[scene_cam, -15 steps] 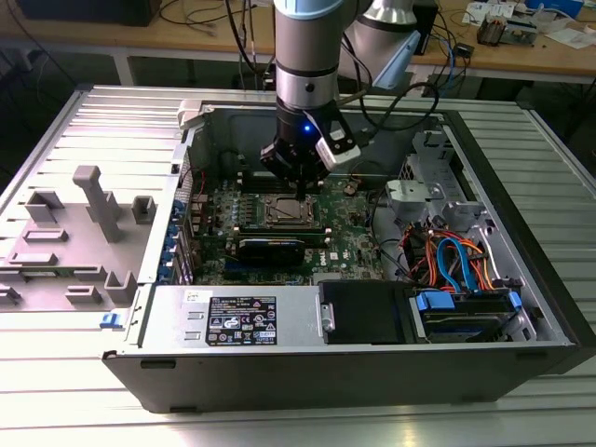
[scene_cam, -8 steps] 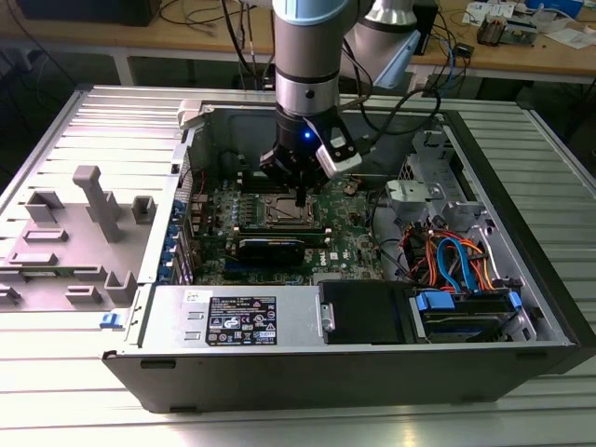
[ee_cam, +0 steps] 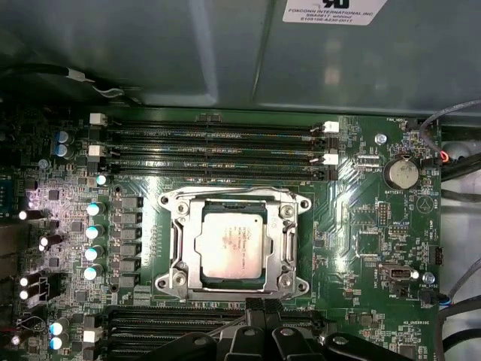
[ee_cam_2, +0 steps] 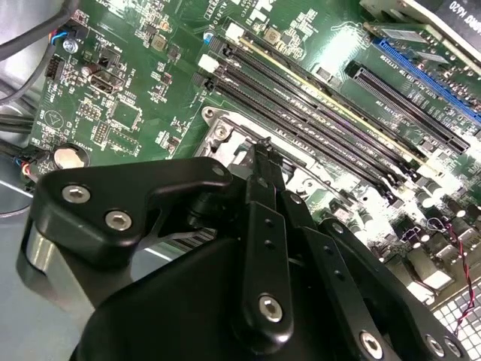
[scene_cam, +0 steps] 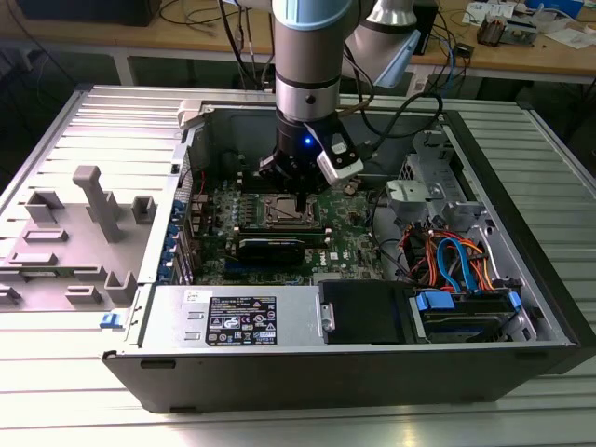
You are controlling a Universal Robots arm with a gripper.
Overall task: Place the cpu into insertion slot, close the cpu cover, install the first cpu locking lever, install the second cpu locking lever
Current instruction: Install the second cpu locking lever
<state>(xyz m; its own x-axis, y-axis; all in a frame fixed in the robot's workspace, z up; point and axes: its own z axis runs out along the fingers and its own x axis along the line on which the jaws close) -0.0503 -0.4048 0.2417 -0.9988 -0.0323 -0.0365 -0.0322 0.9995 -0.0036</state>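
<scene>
The gripper (scene_cam: 296, 179) hangs low inside the open case (scene_cam: 521, 200), just above the green board (scene_cam: 349, 244), with its tip over the near edge of the socket (scene_cam: 282, 211) in the exterior view. In the first wrist view the socket (ee_cam: 234, 242) sits square in the middle of the board, between two banks of long black memory slots (ee_cam: 210, 143), and the cpu (ee_cam: 233, 244) already lies flat in it, silver lid up. The cover (ee_cam: 184, 241) appears down around the chip, its window framing the lid, so I judge the first two steps done; whether either lever is latched I cannot tell. The relation that matters is this: the black fingers (ee_cam: 263, 312) stand at the socket's edge on the side of the nearer slot bank, roughly centred on that edge, and the socket lies straight ahead of them toward the far slot bank and the case wall. In the second wrist view the fingers (ee_cam_2: 263, 162) come together to a narrow tip above the socket's rim (ee_cam_2: 225, 124); they look closed with nothing between them. The socket being square, it has no long axis to align with; the slots run parallel to the edge under the tip.
</scene>
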